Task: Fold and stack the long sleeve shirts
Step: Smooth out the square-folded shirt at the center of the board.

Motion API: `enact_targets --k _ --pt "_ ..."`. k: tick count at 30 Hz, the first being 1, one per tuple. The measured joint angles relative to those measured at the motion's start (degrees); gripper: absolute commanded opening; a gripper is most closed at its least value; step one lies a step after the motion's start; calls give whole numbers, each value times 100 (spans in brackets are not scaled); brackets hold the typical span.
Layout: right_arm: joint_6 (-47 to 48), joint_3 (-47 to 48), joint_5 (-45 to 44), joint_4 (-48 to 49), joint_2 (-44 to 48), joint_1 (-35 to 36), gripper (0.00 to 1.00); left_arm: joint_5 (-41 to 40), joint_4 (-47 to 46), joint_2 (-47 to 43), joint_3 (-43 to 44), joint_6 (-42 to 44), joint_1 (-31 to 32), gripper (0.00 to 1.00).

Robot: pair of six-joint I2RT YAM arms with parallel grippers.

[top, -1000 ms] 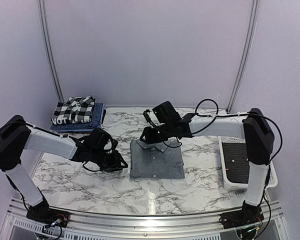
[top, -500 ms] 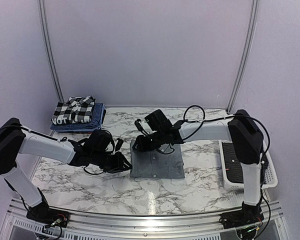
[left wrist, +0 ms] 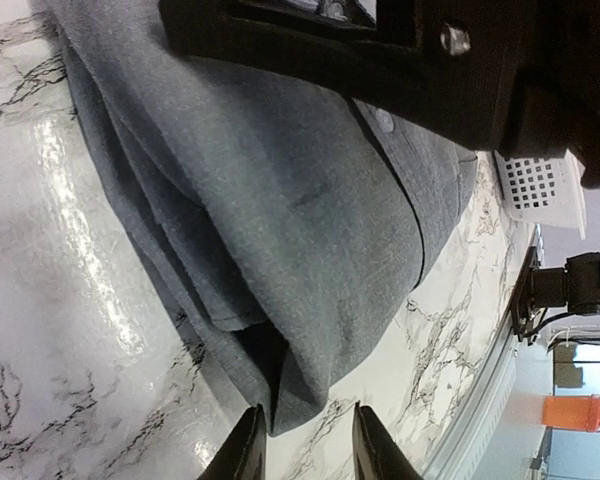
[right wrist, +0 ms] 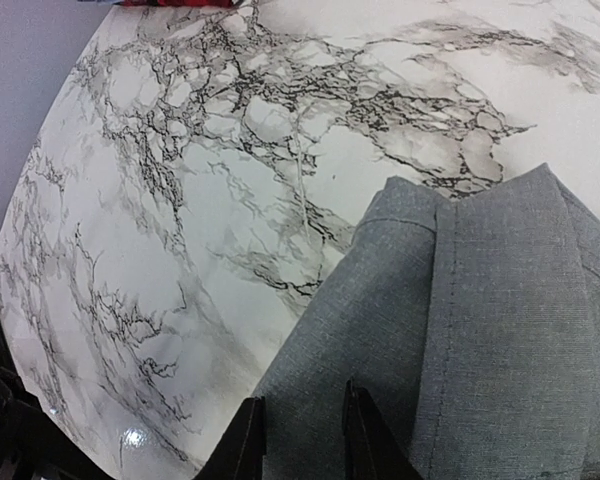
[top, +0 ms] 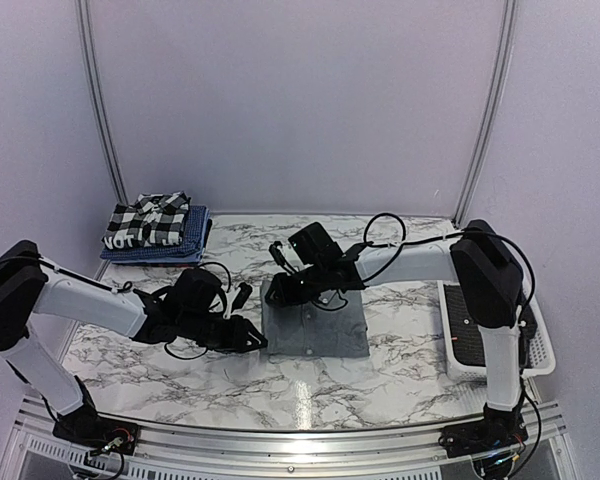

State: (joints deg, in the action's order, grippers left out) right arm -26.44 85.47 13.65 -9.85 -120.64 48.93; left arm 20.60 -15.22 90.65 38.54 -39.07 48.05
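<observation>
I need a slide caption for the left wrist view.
Left claw open at a corner of the folded grey shirt on the marble table.

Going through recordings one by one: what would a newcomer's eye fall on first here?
The folded grey shirt at the middle of the marble table draws the eye first, with the left pincer at its near-left corner and the right pincer over its far-left corner, both open. Next comes the black-and-white checked shirt stacked on a blue shirt at the table's far-left corner, and the white slatted basket at the right edge.
</observation>
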Motion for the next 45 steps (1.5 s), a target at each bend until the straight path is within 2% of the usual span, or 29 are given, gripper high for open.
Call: enact_targets --k 8,10,13,14,23,31,34,36,38,41,45 --pt "-11 0 0 2 -2 -46 23 -4 -162 225 94 251 94 27" --pt "-11 0 0 4 -2 -57 23 -7 -177 308 109 284 98 22" --pt "-13 0 -2 39 -11 -70 22 -13 -188 415 111 348 109 2" --pt "-15 0 -2 55 -22 -74 22 -24 -190 433 114 369 109 0" --pt "-98 -372 -131 365 -42 -234 24 -181 -175 337 -61 -87 118 0" --pt "-136 -555 -168 651 -190 -341 26 -614 446 190 -118 -214 118 1" --pt "-129 -549 -177 656 -181 -313 28 -662 717 190 15 -179 118 19" --pt "-105 -549 -197 608 -129 -284 29 -748 979 164 170 -188 120 26" --pt "-85 -549 -243 507 0 -262 31 -876 1322 46 339 -116 118 27" --pt "-76 -640 -278 450 415 -254 32 -1110 1773 -232 671 -7 118 27" --pt "-129 -1008 -236 542 1110 -254 32 -1274 2004 -376 1163 142 79 17"
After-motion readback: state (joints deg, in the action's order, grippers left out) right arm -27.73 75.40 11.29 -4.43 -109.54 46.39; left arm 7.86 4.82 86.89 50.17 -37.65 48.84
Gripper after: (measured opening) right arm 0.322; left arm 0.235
